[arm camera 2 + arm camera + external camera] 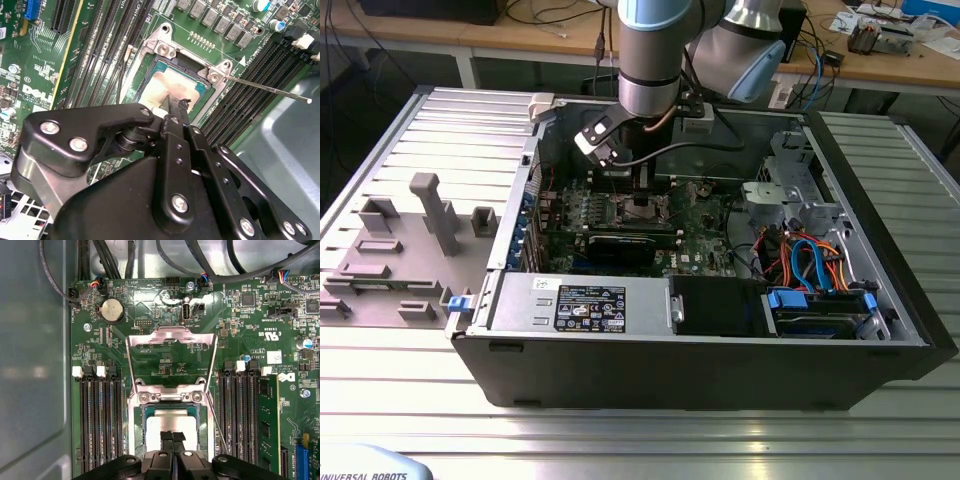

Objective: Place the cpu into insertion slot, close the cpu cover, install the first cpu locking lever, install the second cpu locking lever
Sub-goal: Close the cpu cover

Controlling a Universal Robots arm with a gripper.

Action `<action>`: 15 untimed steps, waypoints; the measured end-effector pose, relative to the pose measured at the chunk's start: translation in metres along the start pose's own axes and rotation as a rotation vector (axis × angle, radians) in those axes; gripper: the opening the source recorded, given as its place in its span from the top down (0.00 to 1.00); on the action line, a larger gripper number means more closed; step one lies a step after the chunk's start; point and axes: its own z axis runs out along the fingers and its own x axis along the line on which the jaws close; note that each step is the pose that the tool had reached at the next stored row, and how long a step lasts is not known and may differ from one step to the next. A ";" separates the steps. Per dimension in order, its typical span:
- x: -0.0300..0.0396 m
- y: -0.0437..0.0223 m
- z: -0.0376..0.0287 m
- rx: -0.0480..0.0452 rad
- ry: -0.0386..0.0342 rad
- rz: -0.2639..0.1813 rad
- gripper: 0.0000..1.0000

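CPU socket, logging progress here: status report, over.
Gripper shut, tips over cpu. That cpu lies in insertion slot; cpu cover open, folded back. One locking lever standing free.

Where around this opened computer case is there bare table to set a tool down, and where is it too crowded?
Bare slatted table lies at the exterior view's right of the case, and a strip runs along its front wall. The exterior view's left is crowded with grey fixtures. Inside, cables and the arm leave little room.

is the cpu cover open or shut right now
Open. In the first wrist view the cpu cover is flipped back off the insertion slot, and the cpu lies uncovered in it.
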 end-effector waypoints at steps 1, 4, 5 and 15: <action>0.0000 0.0000 0.0000 0.0008 0.0000 0.000 0.89; 0.0000 0.0000 0.0000 0.0020 0.0000 0.000 0.89; 0.0000 0.0000 0.0000 0.0024 0.0000 0.000 0.89; 0.0000 0.0000 0.0000 0.0074 -0.0001 0.000 0.89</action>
